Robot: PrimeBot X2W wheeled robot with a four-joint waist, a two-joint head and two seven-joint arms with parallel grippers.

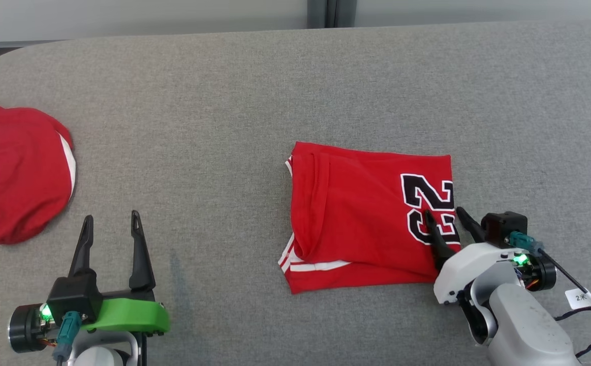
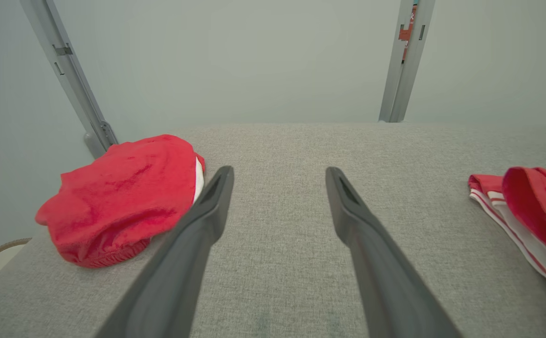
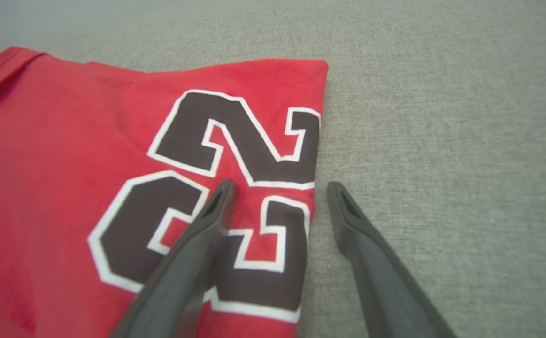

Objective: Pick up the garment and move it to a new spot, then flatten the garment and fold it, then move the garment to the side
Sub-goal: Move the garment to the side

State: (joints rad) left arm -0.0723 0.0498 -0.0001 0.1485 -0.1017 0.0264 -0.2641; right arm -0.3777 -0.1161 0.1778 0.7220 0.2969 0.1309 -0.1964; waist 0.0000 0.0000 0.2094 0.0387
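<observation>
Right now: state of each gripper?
Left gripper: jaws open, empty.
Right gripper: jaws open astride an edge of the folded red numbered jersey, gripping nothing.

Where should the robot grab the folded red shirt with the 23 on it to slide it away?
Probably the shirt's right edge, beside the number, coming in from the right. That edge lies straight and tidy, while the lower left corner shows loose striped hems that could unfold. The open right hand straddles that edge now.
</observation>
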